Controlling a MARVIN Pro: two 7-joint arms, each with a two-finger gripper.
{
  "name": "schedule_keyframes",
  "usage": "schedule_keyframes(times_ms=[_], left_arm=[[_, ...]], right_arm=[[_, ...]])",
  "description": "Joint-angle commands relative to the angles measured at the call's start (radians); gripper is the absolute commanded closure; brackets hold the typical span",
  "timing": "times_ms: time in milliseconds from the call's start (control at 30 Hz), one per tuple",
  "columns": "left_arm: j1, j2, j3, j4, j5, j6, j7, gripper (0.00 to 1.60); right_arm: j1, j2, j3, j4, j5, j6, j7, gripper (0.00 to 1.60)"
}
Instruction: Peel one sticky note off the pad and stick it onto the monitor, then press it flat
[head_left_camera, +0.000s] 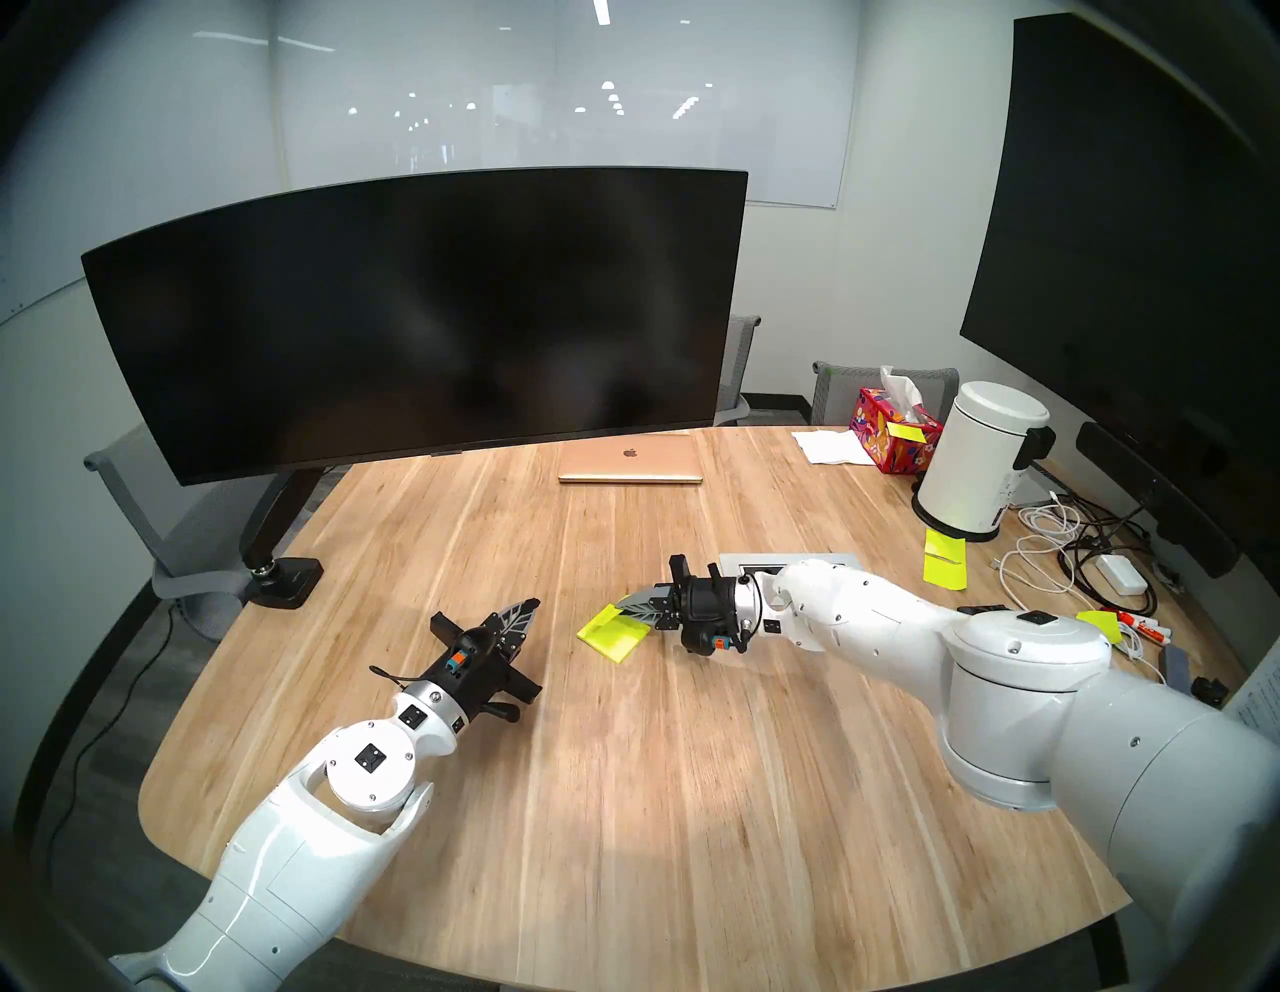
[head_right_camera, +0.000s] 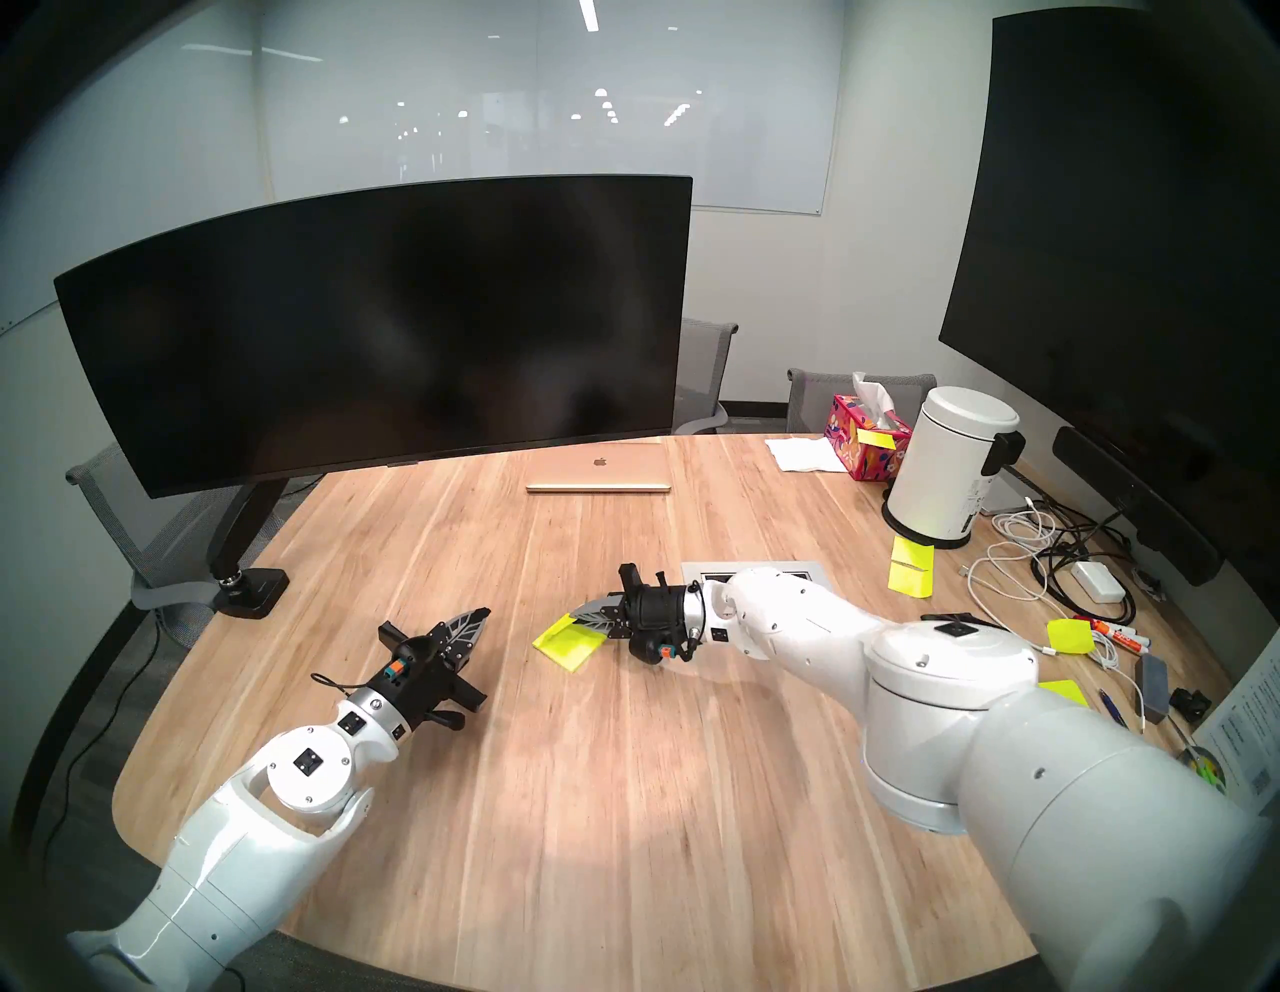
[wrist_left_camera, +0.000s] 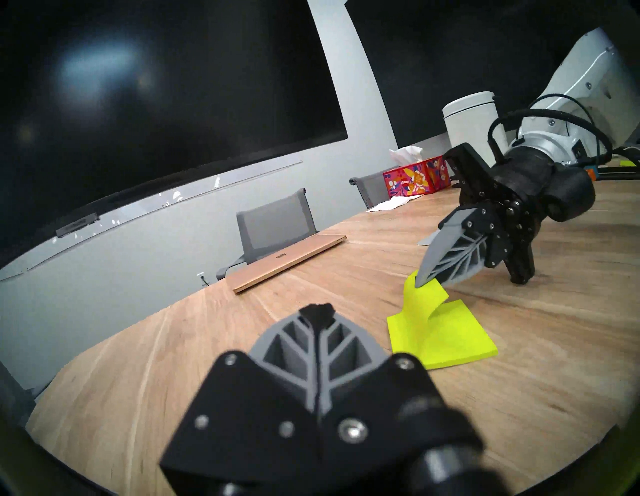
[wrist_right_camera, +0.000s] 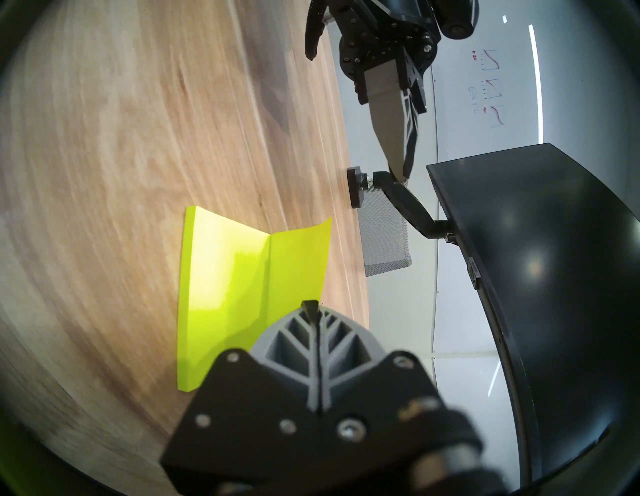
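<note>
The right tool (wrist_left_camera: 424, 277) is seen clamped on the free edge of the sticky note (wrist_left_camera: 420, 308), right of centre in the left wrist view. The sheet is lifted and curled upward there, while its far edge is still joined to the pad (wrist_left_camera: 450, 341) – so the peel is judged begun but not finished. The pad itself lies flat on the wooden surface (head_left_camera: 623, 762), near the middle of the head view, just left of the right tool's black body.

The left tool (head_left_camera: 518, 614) is held with its fingers together on nothing, left of centre in the head view and apart from the pad; the pad is not pinned by it.

The monitor (head_left_camera: 415, 312) fills the upper left of the head view – its dark screen is bare, with no note on it.

What is left, by this reading: the sheet must be pulled fully free, carried up to the screen, stuck on and pressed flat.
</note>
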Motion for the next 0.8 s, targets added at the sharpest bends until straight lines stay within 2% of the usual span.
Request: schedule_keyframes(times_ms=[0, 433, 767], left_arm=[[-0.011, 0.019, -0.002, -0.022, 0.002, -0.019, -0.022, 1.60], [-0.115, 0.023, 0.035, 0.023, 0.053, 0.028, -0.078, 1.60], [-0.153, 0.020, 0.056, 0.031, 0.078, 0.065, -0.101, 1.60]], right_arm=[[0.014, -0.013, -0.010, 0.006, 0.019, 0.001, -0.021, 1.60], [0.005, -0.022, -0.026, 0.019, 0.035, 0.001, -0.035, 1.60], [0.003, -0.032, -0.035, 0.032, 0.046, 0.001, -0.050, 1.60]])
